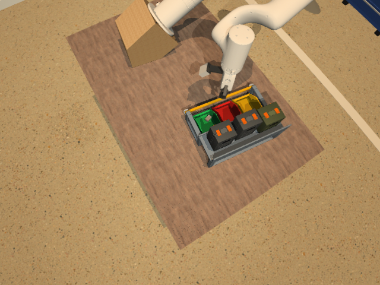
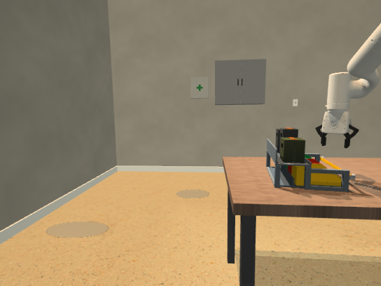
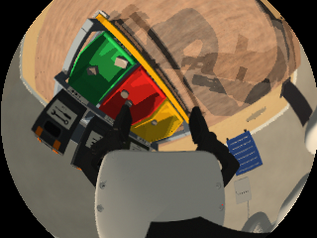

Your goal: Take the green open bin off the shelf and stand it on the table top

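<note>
The green open bin [image 1: 205,120] sits at the left end of the grey shelf [image 1: 236,129], with a small grey part [image 1: 208,117] in it. A red bin [image 1: 226,110] stands beside it and a yellow bin [image 1: 246,103] at the right end. In the wrist view the green bin [image 3: 101,69], red bin [image 3: 134,95] and yellow bin [image 3: 160,123] lie in a row. My gripper [image 2: 336,143] is open and empty. It hangs above the shelf's front rail, over the red and yellow bins, apart from the green bin. It also shows in the wrist view [image 3: 160,125].
Two dark boxes [image 1: 221,133] [image 1: 247,122] and an olive box [image 1: 270,114] stand on the shelf's upper level behind the bins. A cardboard ramp-like box [image 1: 143,34] stands at the table's far edge. The table edge [image 2: 229,185] is close behind the shelf.
</note>
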